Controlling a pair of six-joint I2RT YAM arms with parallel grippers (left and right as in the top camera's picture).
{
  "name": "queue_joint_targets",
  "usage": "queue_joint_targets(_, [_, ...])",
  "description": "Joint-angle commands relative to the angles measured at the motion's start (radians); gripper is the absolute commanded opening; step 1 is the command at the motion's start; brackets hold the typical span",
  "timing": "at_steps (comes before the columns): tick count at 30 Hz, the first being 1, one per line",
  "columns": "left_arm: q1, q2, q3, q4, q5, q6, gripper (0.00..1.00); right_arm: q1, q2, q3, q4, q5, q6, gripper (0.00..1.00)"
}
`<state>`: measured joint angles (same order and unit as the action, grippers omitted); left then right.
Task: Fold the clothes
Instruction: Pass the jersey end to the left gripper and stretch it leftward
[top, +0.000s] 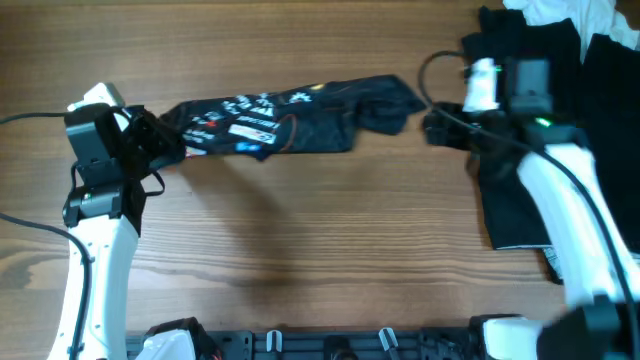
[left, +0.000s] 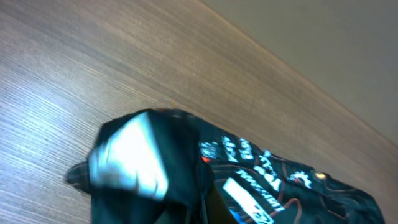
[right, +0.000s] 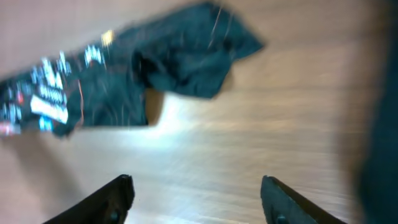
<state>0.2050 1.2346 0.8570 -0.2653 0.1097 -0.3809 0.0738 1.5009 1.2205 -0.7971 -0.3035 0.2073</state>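
Left gripper (top: 158, 140) clamped on left end of black T-shirt (top: 280, 118); left wrist view blurred, cloth bunched close over it. Right gripper (right: 199, 196) spread wide, empty, above bare table (top: 320, 240), just beside shirt's right end, not touching. Shirt drawn into long band across table's far half. Black garment pile (top: 530, 190) under right arm; white cloth (top: 570, 12) at far right corner.

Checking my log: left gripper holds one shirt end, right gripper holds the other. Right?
Not quite: the right gripper is open and empty, clear of the shirt, per the right wrist view. The left gripper does hold one end.
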Motion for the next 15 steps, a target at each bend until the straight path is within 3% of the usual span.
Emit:
queue_joint_targets(1, [0.005,0.011,0.002,0.039,-0.052,-0.013,0.04,0.119,0.184,0.002,0.064,-0.126,-0.051,0.75])
queue_joint_targets(6, [0.005,0.011,0.002,0.082,-0.104,-0.013,0.04,0.307,0.398,0.002,0.348,-0.102,-0.010,0.76])
queue_joint_targets(11, [0.005,0.011,0.002,0.080,-0.103,-0.013,0.04,0.361,0.531,0.002,0.524,-0.056,0.102,0.74])
queue_joint_targets(12, [0.005,0.011,0.002,0.074,-0.103,-0.014,0.04,0.361,0.538,0.002,0.552,-0.056,0.114,0.68])
queue_joint_targets(13, [0.005,0.011,0.002,0.069,-0.103,-0.014,0.04,0.361,0.537,0.003,0.575,-0.056,0.114,0.47])
queue_joint_targets(14, [0.005,0.011,0.002,0.066,-0.103,-0.013,0.04,0.361,0.536,0.003,0.577,-0.055,0.108,0.45])
queue_joint_targets(15, [0.005,0.011,0.002,0.066,-0.103,-0.013,0.04,0.361,0.536,0.003,0.569,-0.050,0.110,0.50])
